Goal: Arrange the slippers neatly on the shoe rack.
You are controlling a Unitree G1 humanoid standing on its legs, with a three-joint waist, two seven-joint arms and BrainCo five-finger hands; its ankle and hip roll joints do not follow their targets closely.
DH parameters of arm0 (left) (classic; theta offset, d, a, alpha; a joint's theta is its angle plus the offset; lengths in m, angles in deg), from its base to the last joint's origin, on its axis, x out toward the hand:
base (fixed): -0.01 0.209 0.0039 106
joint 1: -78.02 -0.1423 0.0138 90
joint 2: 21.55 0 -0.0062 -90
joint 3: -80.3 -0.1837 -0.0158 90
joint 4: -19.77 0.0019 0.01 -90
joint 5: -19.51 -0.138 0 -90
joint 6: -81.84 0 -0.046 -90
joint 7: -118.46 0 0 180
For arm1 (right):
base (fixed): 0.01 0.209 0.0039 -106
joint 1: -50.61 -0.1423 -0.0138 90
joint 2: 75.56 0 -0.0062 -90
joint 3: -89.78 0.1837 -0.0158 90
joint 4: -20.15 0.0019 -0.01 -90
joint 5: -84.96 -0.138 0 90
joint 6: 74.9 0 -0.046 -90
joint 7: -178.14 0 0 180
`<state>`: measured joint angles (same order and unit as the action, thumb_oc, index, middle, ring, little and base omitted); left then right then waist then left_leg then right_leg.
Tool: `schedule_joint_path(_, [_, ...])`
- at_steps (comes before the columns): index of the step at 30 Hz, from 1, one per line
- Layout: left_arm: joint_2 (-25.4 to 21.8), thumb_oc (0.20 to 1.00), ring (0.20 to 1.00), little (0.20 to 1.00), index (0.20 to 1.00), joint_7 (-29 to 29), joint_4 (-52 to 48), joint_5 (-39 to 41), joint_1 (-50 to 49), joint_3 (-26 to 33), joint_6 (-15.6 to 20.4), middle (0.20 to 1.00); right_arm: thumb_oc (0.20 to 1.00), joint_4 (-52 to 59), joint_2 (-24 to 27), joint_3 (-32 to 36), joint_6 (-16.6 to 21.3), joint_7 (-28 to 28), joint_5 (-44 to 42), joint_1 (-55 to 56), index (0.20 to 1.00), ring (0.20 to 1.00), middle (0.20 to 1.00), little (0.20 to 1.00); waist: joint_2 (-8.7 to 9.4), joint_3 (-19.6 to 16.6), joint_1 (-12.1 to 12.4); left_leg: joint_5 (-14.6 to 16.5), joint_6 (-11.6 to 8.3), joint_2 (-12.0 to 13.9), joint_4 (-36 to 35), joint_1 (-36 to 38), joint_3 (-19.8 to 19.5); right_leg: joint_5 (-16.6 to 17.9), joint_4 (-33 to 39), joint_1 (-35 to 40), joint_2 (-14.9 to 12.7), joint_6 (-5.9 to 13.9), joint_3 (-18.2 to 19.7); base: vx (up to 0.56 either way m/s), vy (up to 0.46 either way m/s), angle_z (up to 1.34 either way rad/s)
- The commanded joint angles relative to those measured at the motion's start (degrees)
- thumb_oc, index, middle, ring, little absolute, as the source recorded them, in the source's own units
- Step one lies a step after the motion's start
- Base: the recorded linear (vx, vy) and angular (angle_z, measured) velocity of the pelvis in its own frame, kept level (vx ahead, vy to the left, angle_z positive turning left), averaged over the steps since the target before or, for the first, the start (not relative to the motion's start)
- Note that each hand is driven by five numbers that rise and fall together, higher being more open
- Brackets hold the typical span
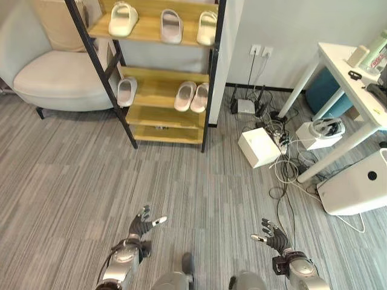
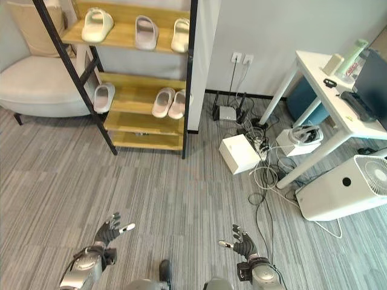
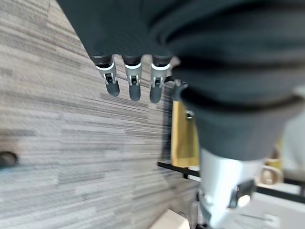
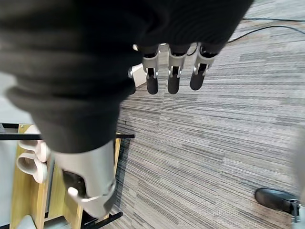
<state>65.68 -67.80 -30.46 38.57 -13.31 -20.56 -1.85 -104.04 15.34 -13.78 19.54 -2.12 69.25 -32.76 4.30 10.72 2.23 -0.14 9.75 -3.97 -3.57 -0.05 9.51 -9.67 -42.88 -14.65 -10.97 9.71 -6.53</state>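
A wooden shoe rack with a black frame stands ahead at the back. On its top shelf lie three pale slippers, spread apart. The middle shelf carries a single slipper at its left and a pair side by side at its right. Low in front of me, far from the rack, my left hand hangs open over the carpet with straight fingers. My right hand is open as well, its fingers holding nothing.
A light armchair sits left of the rack. To the right are a white box, tangled cables, a white table and a white air purifier. Grey carpet stretches between me and the rack.
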Motion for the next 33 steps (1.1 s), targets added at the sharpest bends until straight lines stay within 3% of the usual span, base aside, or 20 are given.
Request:
schedule_joint_path(1, [-1.01,1.0,1.0,1.0,1.0,0.19,-2.82,-1.35,2.11,1.74,1.78,1.0,1.0,1.71,1.91,2.14,0.99,0.24,-0.83,-0.45,1.0,1.0,1.0,1.0,0.26,1.36,-1.09,-0.22,-9.98,4.21,-0.47,3.52,-2.78,14.21,34.36,6.16,3.02,-0.51,-4.33,0.43,-0.071,0.35])
schedule_joint_path(4, [-0.94,1.0,1.0,1.0,1.0,-0.02,-2.2,-2.13,3.0,2.12,1.69,1.0,1.0,3.01,2.26,2.45,0.82,0.02,-0.13,1.2,1.0,1.0,1.0,1.0,0.7,1.18,-2.58,1.06,-10.99,4.37,-0.64,6.49,-4.15,16.49,40.43,5.49,4.64,0.44,-3.91,0.39,-0.083,0.35])
schedule_joint_path(7, [-0.18,1.0,1.0,1.0,1.0,0.68,-0.08,-3.1,3.27,1.38,1.85,1.0,1.0,2.01,2.34,2.5,1.1,-0.14,-0.74,2.55,1.0,1.0,1.0,1.0,1.33,-0.27,-2.92,2.66,-12.0,5.14,2.06,7.26,-5.16,15.32,42.58,8.82,6.15,-1.06,-2.32,0.26,-0.105,0.6])
schedule_joint_path(8, [0.17,1.0,1.0,1.0,1.0,0.73,0.32,-3.03,3.35,1.17,1.92,1.0,1.0,1.21,2.74,2.43,1.25,-0.28,-0.86,2.39,1.0,1.0,1.0,1.0,1.19,-0.58,-2.89,1.98,-12.73,5.69,5.31,6.6,-5.51,15.0,43.23,10.11,6.61,-1.76,-2.81,0.27,-0.139,0.93])
schedule_joint_path(9, [0.58,1.0,1.0,1.0,1.0,0.93,-0.32,-2.19,3.55,0.97,1.95,1.0,1.0,1.5,3.9,2.3,1.31,-0.54,-1.49,2.12,1.0,1.0,1.0,1.0,1.43,-0.07,-2.47,0.18,-14.21,5.05,14.32,3.04,-6.85,14.5,43.74,11.97,6.72,-3.07,-3.81,0.21,-0.107,0.69])
schedule_joint_path(11, [0.73,1.0,1.0,1.0,1.0,0.75,-0.29,-1.24,4.31,0.29,2.06,1.0,1.0,1.15,4.58,2.35,1.27,-0.46,-1.84,1.97,1.0,1.0,1.0,1.0,1.8,0.57,-2.33,-1.11,-14.84,5.47,18.55,-1.15,-6.85,13.43,44.32,13.92,6.32,-3.83,-5.03,0.14,-0.023,0.44])
schedule_joint_path(13, [1.1,1.0,1.0,1.0,1.0,0.46,0.38,-0.32,4.59,0.01,2.05,1.0,1.0,1.09,4.8,2.88,1.08,-0.1,-2.27,1.95,1.0,1.0,1.0,1.0,2.27,0.36,-1.82,-0.08,-14.24,8.55,12.43,-3.36,-3.8,11.99,45.38,16.18,4.85,-3.05,-6.28,0.23,0.138,0.37])
schedule_joint_path(15, [1.25,1.0,1.0,1.0,1.0,0.17,0.65,-0.34,4.1,-0.06,2.02,1.0,1.0,1.23,4.84,3.13,1.11,0.1,-2.03,2.24,1.0,1.0,1.0,1.0,2.01,-0.06,-1.12,-3.38,-15.04,11.86,7.09,-5.75,-2.83,10.82,45.77,17.41,4.02,-2.46,-7.31,0.29,0.261,0.2])
schedule_joint_path(16, [1.32,1.0,1.0,1.0,1.0,-0.13,1.3,-0.65,4.37,-0.45,1.98,1.0,1.0,0.69,5.03,3.17,1.31,0.63,-1.4,2.35,1.0,1.0,1.0,1.0,1.15,-0.23,-0.58,-9.64,-16.78,16.05,0.96,-9.31,-0.97,9.57,46.19,18.97,3.18,-1.66,-8.2,0.23,0.249,0.23])
schedule_joint_path(17, [1.33,1.0,1.0,1.0,1.0,-0.13,1.33,-0.66,4.39,-0.45,2.0,1.0,1.0,0.67,5.03,3.16,1.32,0.63,-1.4,2.33,1.0,1.0,1.0,1.0,1.16,-0.15,-0.59,-9.85,-16.82,16.01,0.58,-9.03,-0.94,9.51,46.18,19.07,3.17,-1.66,-8.22,0.25,0.301,0.29])
schedule_joint_path(19, [1.16,1.0,1.0,1.0,1.0,-0.31,1.96,-0.59,5.26,-0.1,1.47,1.0,1.0,0.58,5.32,3.5,1.01,0.78,-1.02,2.54,1.0,1.0,1.0,1.0,0.62,-0.7,-0.97,-13.44,-18.17,19.69,-0.91,-10.99,4.35,8.83,46.24,21.32,1.5,-0.64,-8.94,0.26,0.338,0.21])
schedule_joint_path(21, [1.23,1.0,1.0,1.0,1.0,-0.09,2.07,-0.44,5.26,-0.09,1.56,1.0,1.0,0.53,5.15,3.7,0.74,0.51,-0.84,2.78,1.0,1.0,1.0,1.0,0.61,-1.18,-1.13,-13.67,-18.12,19.33,-1.08,-10.01,5.83,8.93,45.95,22.08,0.69,-0.19,-9.09,0.29,0.419,0.01])
schedule_joint_path(22, [1.52,1.0,1.0,1.0,1.0,0.07,2.53,-0.14,5.09,-0.16,1.61,1.0,1.0,0.1,4.59,3.67,-0.08,0.33,0.28,3.13,1.0,1.0,1.0,1.0,0.89,-2.24,-1.2,-11.97,-16.93,17.01,-0.33,-9.08,6.13,9.88,44.3,22.32,-1.86,0.64,-8.91,0.31,0.45,-0.06])
schedule_joint_path(23, [1.5,1.0,1.0,1.0,1.0,0.08,2.53,-0.14,5.07,-0.17,1.62,1.0,1.0,0.12,4.57,3.66,-0.09,0.33,0.29,3.16,1.0,1.0,1.0,1.0,1.0,-2.26,-1.14,-11.92,-16.88,16.89,-0.33,-9.03,6.25,9.82,44.21,22.25,-2.03,0.72,-8.82,0.37,0.509,0.05])
schedule_joint_path(24, [0.85,1.0,1.0,1.0,1.0,0.07,2.11,-0.6,4.45,0.11,1.54,1.0,1.0,-0.11,3.16,4.21,-0.2,0.34,-0.06,3.55,1.0,1.0,1.0,1.0,2.64,-2.58,-1.19,-9.36,-15.53,14.75,1.74,-8.25,7.35,12.94,40.67,21.7,-4.91,1.38,-7.55,0.17,0.24,0.0])
schedule_joint_path(25, [0.84,1.0,1.0,1.0,1.0,0.07,2.11,-0.6,4.47,0.1,1.53,1.0,1.0,-0.1,3.15,4.22,-0.2,0.34,-0.05,3.54,1.0,1.0,1.0,1.0,2.61,-2.73,-1.11,-9.37,-15.5,14.82,1.81,-8.46,7.43,13.04,40.7,21.46,-4.86,1.36,-7.45,0.21,0.346,-0.32])
schedule_joint_path(28, [-0.83,1.0,1.0,1.0,1.0,-0.1,0.48,-0.62,4.03,0.67,1.52,1.0,1.0,0.32,1.91,3.79,0.11,0.26,-0.5,2.84,1.0,1.0,1.0,1.0,4.03,-1.63,-0.39,-6.22,-13.01,12.61,3.31,-7.5,9.04,17.98,32.73,17.66,-7.28,1.46,-6.36,0.13,0.334,-0.11])
schedule_joint_path(30, [-1.52,1.0,1.0,1.0,1.0,-0.13,0.43,-0.65,4.08,0.8,1.43,1.0,1.0,-0.24,1.45,3.37,0.13,0.3,-0.77,2.15,1.0,1.0,1.0,1.0,3.85,-0.97,-0.43,-4.59,-12.1,11.71,3.39,-6.18,9.48,18.75,28.83,15.43,-6.79,1.26,-5.93,0.18,0.331,0.07])
schedule_joint_path(31, [-1.89,1.0,1.0,1.0,1.0,0.0,0.53,-0.55,4.16,1.0,1.45,1.0,1.0,-0.22,1.19,2.96,0.28,0.02,-1.34,1.79,1.0,1.0,1.0,1.0,3.23,0.05,-1.5,-3.41,-11.49,10.41,2.27,-3.22,8.75,16.73,27.04,11.78,-2.86,0.71,-3.69,0.13,0.172,0.2])
schedule_joint_path(33, [-1.89,1.0,1.0,1.0,1.0,0.14,0.64,-0.44,4.17,1.04,1.48,1.0,1.0,0.17,1.28,2.95,0.32,-0.05,-1.38,1.92,1.0,1.0,1.0,1.0,2.89,0.23,-1.77,-3.07,-11.42,10.07,2.1,-2.49,8.71,15.95,27.77,10.59,-1.71,0.45,-4.53,0.22,0.194,0.21])
